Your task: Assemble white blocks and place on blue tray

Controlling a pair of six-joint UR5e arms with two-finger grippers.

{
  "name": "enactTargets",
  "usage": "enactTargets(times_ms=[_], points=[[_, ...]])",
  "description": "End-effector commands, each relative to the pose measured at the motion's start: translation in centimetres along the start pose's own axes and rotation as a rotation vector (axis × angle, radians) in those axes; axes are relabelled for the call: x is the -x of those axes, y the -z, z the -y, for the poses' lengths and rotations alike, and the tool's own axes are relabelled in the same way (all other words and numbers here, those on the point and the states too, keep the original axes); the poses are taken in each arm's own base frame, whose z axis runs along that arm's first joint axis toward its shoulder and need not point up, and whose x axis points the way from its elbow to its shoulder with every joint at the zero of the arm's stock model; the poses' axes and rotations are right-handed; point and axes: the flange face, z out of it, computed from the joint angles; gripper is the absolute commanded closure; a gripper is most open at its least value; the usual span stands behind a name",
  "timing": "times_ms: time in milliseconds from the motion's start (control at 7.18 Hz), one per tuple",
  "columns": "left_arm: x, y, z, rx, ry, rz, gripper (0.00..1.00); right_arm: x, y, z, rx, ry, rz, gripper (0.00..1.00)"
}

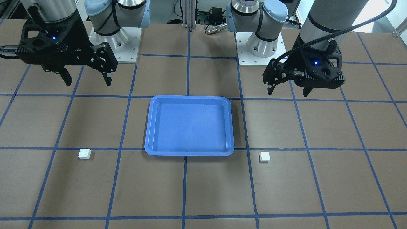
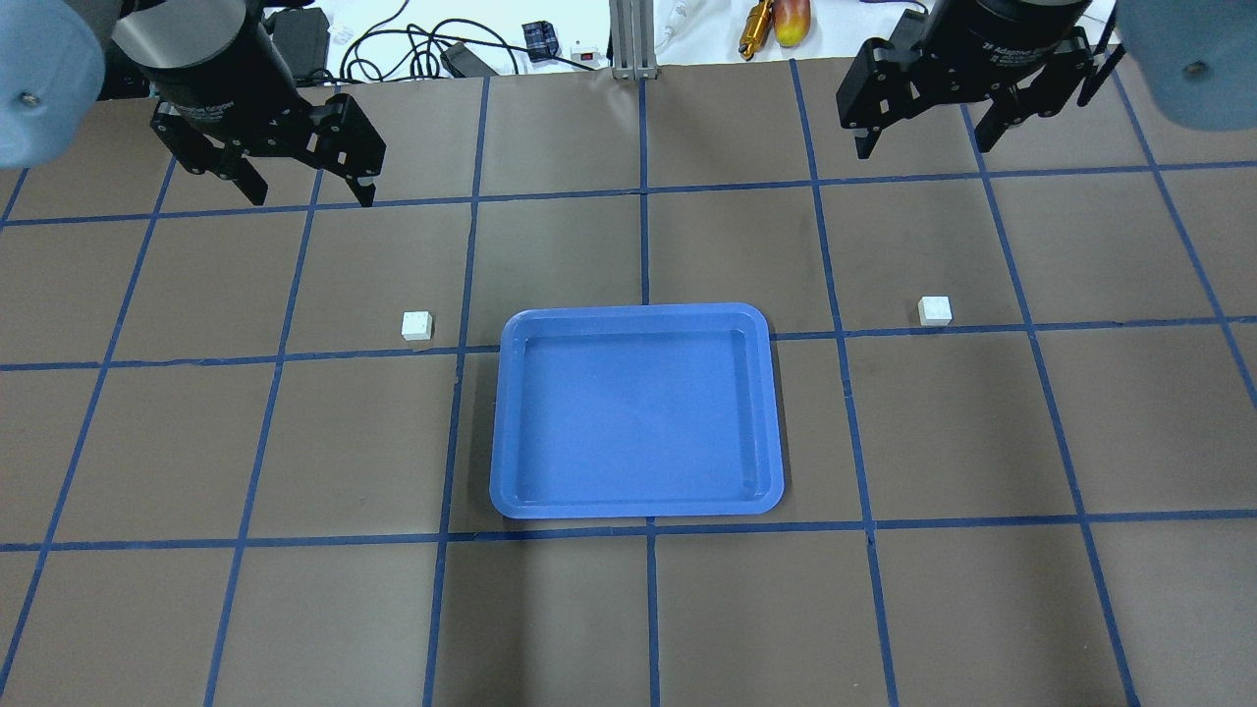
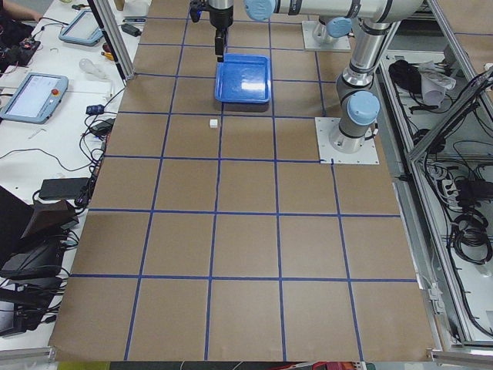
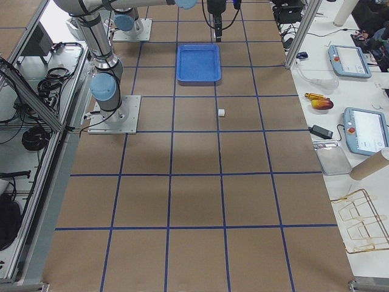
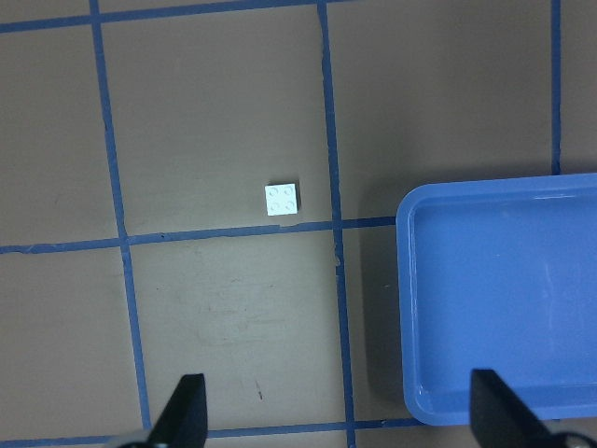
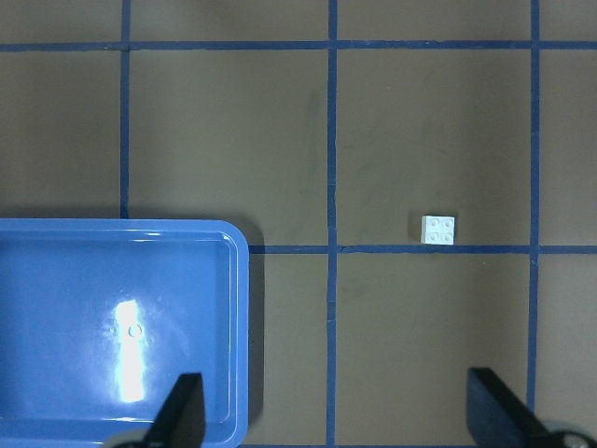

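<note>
The blue tray lies empty at the table's middle. One white block sits on the table just left of the tray's far corner; in the left wrist view it shows its studs, beside the tray. The other white block sits well to the tray's right and also shows in the right wrist view. My left gripper hangs open and empty high over the far left. My right gripper hangs open and empty high over the far right.
The table is brown with a blue tape grid. Cables and small tools lie past the far edge. The two arm bases stand at the robot's side of the table. A white desk with tablets runs along the far side.
</note>
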Motion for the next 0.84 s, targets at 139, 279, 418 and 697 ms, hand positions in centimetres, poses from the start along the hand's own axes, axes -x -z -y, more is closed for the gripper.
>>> enactTargets(times_ms=[139, 279, 418, 697], points=[[-0.3, -0.1, -0.3, 0.004, -0.012, 0.001, 0.0, 0.0, -0.1, 0.3, 0.001, 0.001, -0.001, 0.0], [-0.3, 0.4, -0.3, -0.007, -0.015, 0.002, 0.0, 0.0, -0.1, 0.3, 0.001, 0.001, -0.001, 0.0], [-0.4, 0.0, -0.8, 0.01, -0.019, 0.001, 0.0, 0.0, -0.1, 0.3, 0.001, 0.001, 0.0, 0.0], [-0.4, -0.6, -0.6, 0.016, -0.019, -0.003, 0.0, 0.0, -0.3, 0.3, 0.009, 0.004, -0.003, 0.0]])
